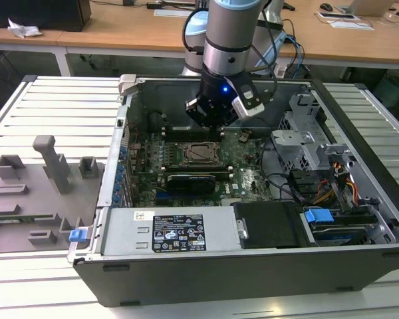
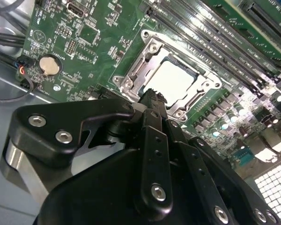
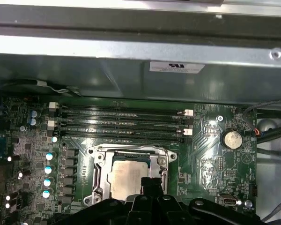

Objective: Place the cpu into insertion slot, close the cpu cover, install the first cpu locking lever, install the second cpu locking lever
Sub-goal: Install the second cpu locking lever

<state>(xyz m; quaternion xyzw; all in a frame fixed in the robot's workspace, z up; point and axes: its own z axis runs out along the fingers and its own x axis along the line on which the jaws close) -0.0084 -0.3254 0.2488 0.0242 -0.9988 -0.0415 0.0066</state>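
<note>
While the arm hangs over the open computer case, its gripper is poised just above the motherboard, close to one edge of the insertion slot. Both wrist views show the black fingers drawn tightly together with nothing between them. The cpu, a pale silvery square, already lies flat inside the slot. The cpu cover, a thin metal frame with a square window, appears to be folded down around the chip, so placing and covering look done. My judgement is that the step in hand is the first locking lever, though I cannot make out either lever clearly enough to say whether one is latched. The slot sits near the middle of the board, beside the long memory slots that run along the board's edge nearest the case wall. Working a lever would call for a thin, closed fingertip pressed on the wire bar without touching the chip.
</note>
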